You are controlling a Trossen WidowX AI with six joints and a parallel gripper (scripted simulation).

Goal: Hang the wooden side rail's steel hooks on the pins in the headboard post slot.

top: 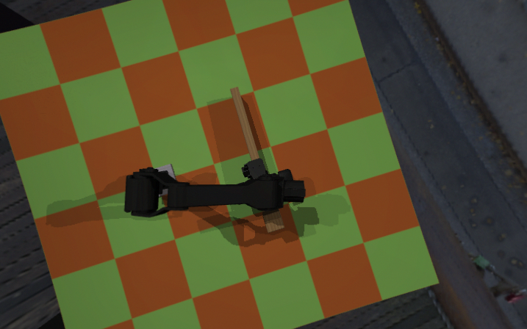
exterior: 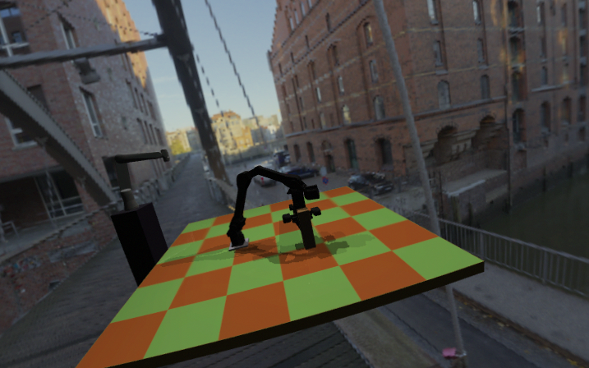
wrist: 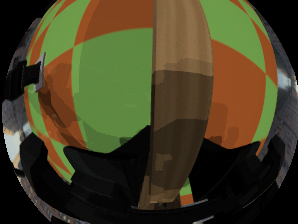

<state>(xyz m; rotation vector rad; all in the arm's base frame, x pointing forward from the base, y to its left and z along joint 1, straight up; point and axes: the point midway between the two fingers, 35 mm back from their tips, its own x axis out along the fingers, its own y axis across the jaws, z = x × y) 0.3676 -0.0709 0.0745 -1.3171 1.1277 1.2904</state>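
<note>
Wooden rail (top: 245, 124) (wrist: 182, 95) pinched in your jaws (top: 262, 179) (exterior: 303, 214), operator, its length stretching out over the green-and-orange table (top: 380, 253) (exterior: 319, 292) (wrist: 112, 85)!

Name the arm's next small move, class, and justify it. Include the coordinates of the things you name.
Probably ease the rail (top: 244, 122) (wrist: 182, 40) gently downward, without letting go. The fingers are shut on it, and from above it stretches out over the table. The hooks and pins are hidden, so seating cannot be confirmed and release seems premature.

No legible txt, labels, brands, nos. or signs in any view (bkgd too blurry to read).
</note>
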